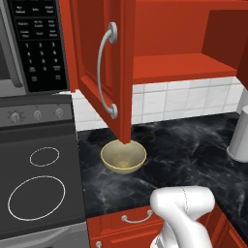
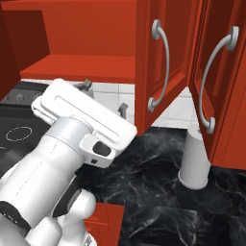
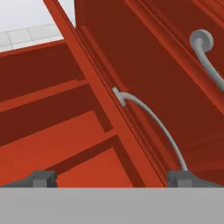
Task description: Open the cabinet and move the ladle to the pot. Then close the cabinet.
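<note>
The cabinet [image 1: 160, 43] stands with both doors swung out, baring its red shelf, most likely so the arm can reach in for the ladle; no ladle can be made out on the shelf from here, so where it lies cannot be told. The gripper [image 2: 103, 98] is raised toward the opening, just in front of the shelf edge, its jaws spread wide with nothing between them, which suits an approach rather than a grasp. In the left base view the left door [image 1: 99, 63] hangs open over the yellowish bowl [image 1: 123, 156] on the dark marble counter [image 1: 184, 145], with the stove [image 1: 36, 189] and the microwave [image 1: 29, 46] further left; a white paper-towel roll sits at the far right edge, well apart from the bowl. The right base view adds the right door [image 2: 221, 86] swung out over that roll and the neighbouring single door [image 2: 166, 62] beside it. The hand view looks up along a door's edge, showing its curved handle [image 3: 153, 124] close to the right fingertip [image 3: 186, 178].
</note>
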Robot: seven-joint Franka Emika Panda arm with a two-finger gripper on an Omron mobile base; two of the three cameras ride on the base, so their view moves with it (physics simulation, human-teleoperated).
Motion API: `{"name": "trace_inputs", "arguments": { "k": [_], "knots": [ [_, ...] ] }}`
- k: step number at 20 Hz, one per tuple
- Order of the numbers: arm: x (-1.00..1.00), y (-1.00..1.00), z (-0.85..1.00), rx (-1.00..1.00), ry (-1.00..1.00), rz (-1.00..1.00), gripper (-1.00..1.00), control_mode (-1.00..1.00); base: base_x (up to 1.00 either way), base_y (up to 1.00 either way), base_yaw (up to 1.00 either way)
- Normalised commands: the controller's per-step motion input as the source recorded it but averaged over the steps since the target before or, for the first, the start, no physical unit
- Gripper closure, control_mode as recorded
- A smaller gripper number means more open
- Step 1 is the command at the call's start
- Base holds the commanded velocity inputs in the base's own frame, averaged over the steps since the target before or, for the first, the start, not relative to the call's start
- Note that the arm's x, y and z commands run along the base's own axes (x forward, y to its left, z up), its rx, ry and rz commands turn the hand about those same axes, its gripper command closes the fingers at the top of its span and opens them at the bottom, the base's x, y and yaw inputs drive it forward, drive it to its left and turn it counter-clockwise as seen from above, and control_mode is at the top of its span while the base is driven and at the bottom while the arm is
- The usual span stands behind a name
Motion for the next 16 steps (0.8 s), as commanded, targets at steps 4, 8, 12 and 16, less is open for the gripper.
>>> {"name": "trace_inputs", "arguments": {
  "k": [4, 8, 12, 16],
  "knots": [
    [0.18, -0.21, 0.00, 0.00, -0.10, 0.02, -1.00, -1.00, 0.00, 0.00, 0.00],
    [0.08, -0.23, 0.00, 0.00, -0.10, 0.00, -1.00, -1.00, 0.00, 0.00, 0.00],
    [0.02, -0.23, 0.00, 0.00, -0.11, 0.00, -1.00, -1.00, 0.00, 0.00, 0.00],
    [0.06, -0.18, 0.00, 0.00, -0.09, 0.01, -1.00, -1.00, 0.00, 0.00, 0.00]
  ]
}}
